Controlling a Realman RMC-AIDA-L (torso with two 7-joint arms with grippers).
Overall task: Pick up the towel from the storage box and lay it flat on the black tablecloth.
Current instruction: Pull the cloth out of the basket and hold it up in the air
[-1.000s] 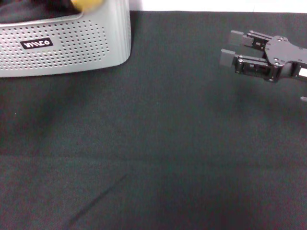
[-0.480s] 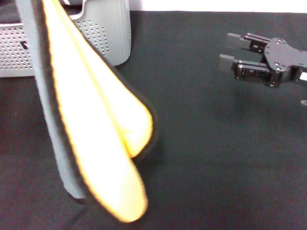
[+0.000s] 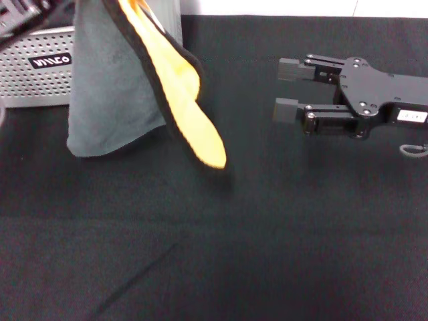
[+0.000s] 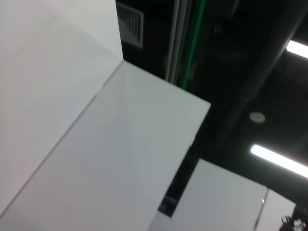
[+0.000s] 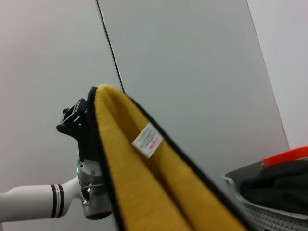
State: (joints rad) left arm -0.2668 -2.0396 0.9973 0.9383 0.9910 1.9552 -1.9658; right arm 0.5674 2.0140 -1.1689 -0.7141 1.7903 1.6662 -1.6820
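Observation:
The towel (image 3: 140, 87) hangs in the air at the left, grey face and yellow-orange face (image 3: 190, 114) both showing, black trim along the edge. Its lower end dangles just above the black tablecloth (image 3: 267, 234), in front of the light grey storage box (image 3: 40, 73). In the right wrist view my left gripper (image 5: 85, 115) is shut on the towel's (image 5: 144, 183) top edge, with the white tag (image 5: 147, 140) facing the camera. Only a part of the left arm (image 3: 20, 15) shows in the head view's corner. My right gripper (image 3: 286, 88) hovers open to the right of the towel, fingers pointing at it.
A dark cloth (image 5: 274, 187) lies inside the storage box (image 5: 269, 211), with an orange-red strip (image 5: 286, 156) at its rim. A crease (image 3: 134, 281) runs across the tablecloth near the front left. A white strip (image 3: 301, 7) borders the cloth's far edge.
The towel has come up out of the box, swung forward, and now hangs farther back and higher. My right gripper has moved left, closer to the towel.

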